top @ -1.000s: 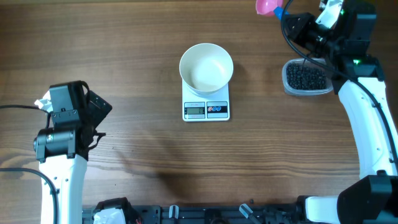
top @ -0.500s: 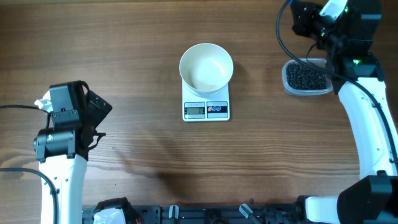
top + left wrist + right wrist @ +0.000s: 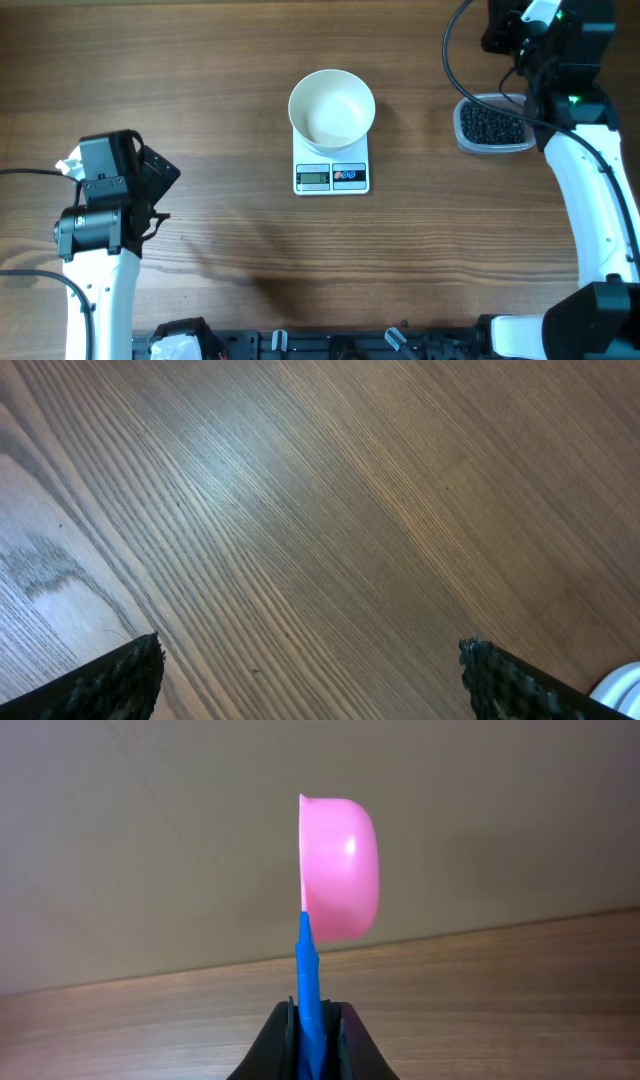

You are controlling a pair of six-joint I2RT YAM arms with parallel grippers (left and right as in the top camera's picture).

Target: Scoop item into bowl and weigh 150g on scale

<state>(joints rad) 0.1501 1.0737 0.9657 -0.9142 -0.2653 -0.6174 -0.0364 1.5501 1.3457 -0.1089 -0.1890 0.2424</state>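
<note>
On the left, the left gripper is hanging wide open over the table, holding nothing. In the middle, the white bowl is sitting empty on the scale. Further right, the black beans are lying in the clear tub. The right gripper is clamping the blue handle of the pink scoop, which is turned on edge beyond the tub. By the look of it, all the scooping and weighing is yet to be done.

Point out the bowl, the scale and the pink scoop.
bowl (image 3: 332,118): overhead view, bare inside bottom.
scale (image 3: 314,177): overhead view, grey display.
pink scoop (image 3: 345,870): right wrist view, outer side of its cup.
</note>
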